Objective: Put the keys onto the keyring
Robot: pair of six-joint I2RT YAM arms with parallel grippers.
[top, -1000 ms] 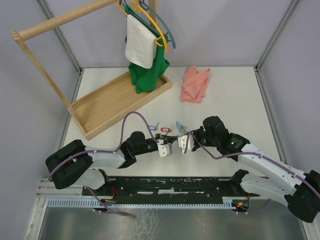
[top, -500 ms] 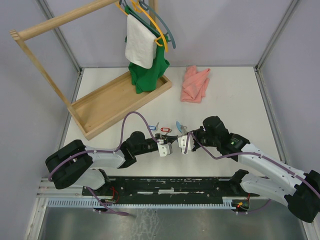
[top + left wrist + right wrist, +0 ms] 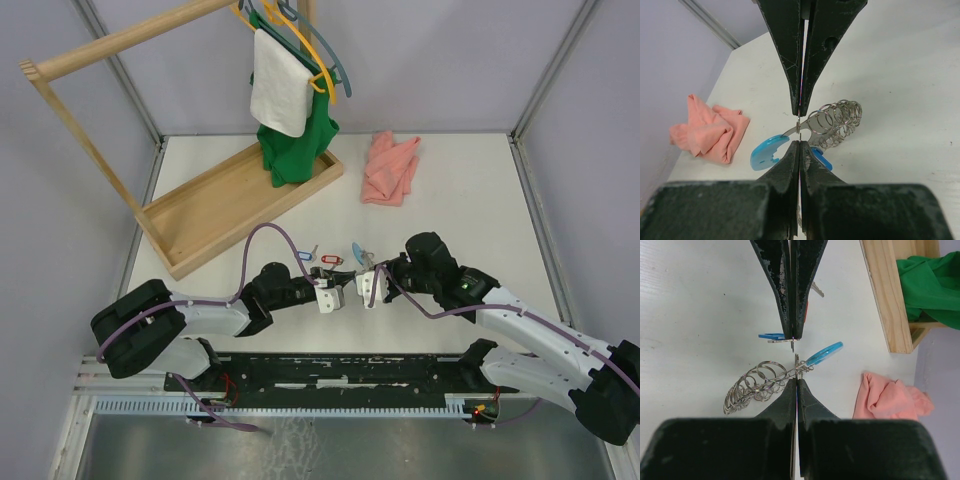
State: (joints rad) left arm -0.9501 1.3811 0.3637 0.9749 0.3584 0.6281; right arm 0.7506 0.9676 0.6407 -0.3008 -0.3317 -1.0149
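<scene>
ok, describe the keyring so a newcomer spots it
From the pink cloth on the white table, look toward the near edge. The keyring is there: silver wire loops with a curved blue piece, unlike the flat-tagged keys beside it.

From above, the three tiny silver keys with plastic tags (image 3: 303,255) and the coiled silvery keyring with a blue curved section (image 3: 357,249) are small but partly visible. In the right wrist view, the left gripper hides most of the red tag (image 3: 805,309). The right gripper is possibly pinching wire.
</scene>
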